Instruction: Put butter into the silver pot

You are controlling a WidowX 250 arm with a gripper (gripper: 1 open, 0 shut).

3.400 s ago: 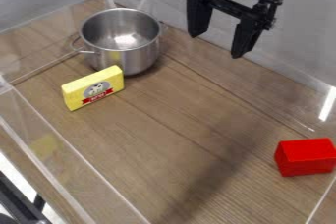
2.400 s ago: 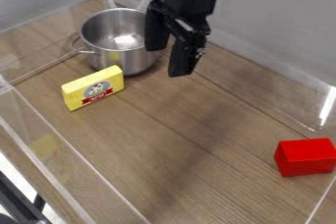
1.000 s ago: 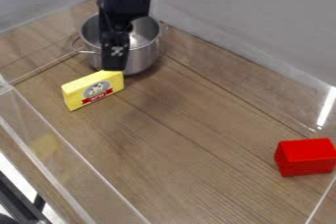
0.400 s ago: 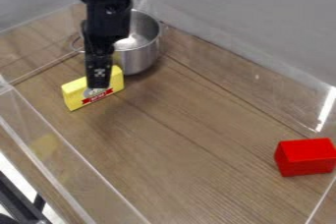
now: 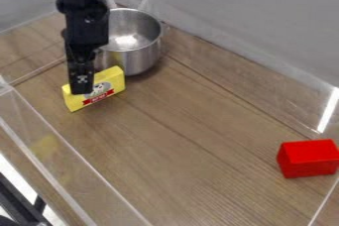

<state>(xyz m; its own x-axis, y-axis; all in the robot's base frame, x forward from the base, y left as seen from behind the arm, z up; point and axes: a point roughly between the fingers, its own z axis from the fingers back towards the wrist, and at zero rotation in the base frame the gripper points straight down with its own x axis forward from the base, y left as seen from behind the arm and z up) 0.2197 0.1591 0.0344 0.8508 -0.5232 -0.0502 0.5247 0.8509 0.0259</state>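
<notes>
The butter [image 5: 99,92], a small yellow block with a red-and-white label, lies on the wooden table left of centre. My gripper [image 5: 81,75] comes straight down over its left part with the fingers low at the block; I cannot tell whether the jaws are open or closed on it. The silver pot [image 5: 135,38], round and shiny with small side handles, stands just behind the butter, partly hidden by my arm.
A red block [image 5: 308,157] lies at the right near the front. Clear plastic walls [image 5: 27,111] ring the wooden table on the left, back and right.
My gripper has swept from the upper right, past the pot, leftward and down onto the butter. The butter, the pot and the red block have not moved.
</notes>
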